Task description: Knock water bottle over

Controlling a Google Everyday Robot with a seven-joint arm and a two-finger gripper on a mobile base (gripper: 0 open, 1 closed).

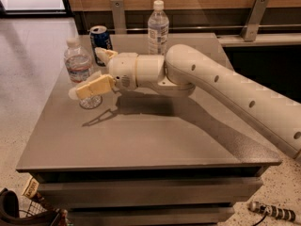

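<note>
The water bottle (78, 66), clear and ribbed with a white cap and a narrow red-and-blue band, stands upright near the left edge of the grey table (155, 140). My gripper (85, 72) is at the bottle's right side, low over the table, and it is open. Its near finger (94, 85) reaches across the front of the bottle's lower half but is not yet touching it. Its far finger (104, 54) points back toward the can, behind and to the right of the bottle. My white arm runs in from the right.
A blue soda can (100, 39) stands just behind the gripper. A bottle with a large white label (157, 27) stands at the table's back edge. A wooden wall with metal brackets runs behind. A wire basket (19, 211) sits on the floor at the front left.
</note>
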